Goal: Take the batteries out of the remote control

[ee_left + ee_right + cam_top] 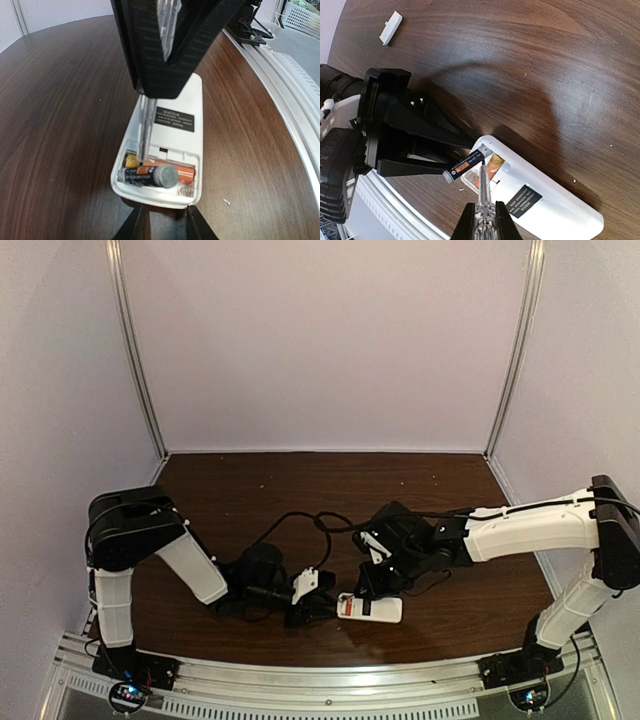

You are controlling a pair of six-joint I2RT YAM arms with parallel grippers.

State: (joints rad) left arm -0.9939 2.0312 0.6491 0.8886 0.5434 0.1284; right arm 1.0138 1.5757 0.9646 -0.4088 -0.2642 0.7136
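The white remote control (372, 609) lies back up near the table's front edge, its battery bay open (175, 125) (550, 205). A dark, silvery-ended battery (147, 176) (465, 165) is tilted up, one end sticking out of the bay. An orange battery (182, 172) (492, 165) lies seated behind it. My right gripper (481, 212) (372, 585) is shut on a clear-handled screwdriver (482, 187) whose tip touches the dark battery. My left gripper (164, 225) (318, 610) is at the remote's bay end. Its fingers stand partly apart, tips at the edge of the remote.
A small white cover piece (390, 27) lies on the brown table beyond the left gripper. The metal rail (280, 85) runs along the front edge beside the remote. A black cable (300, 522) loops on the table behind the grippers.
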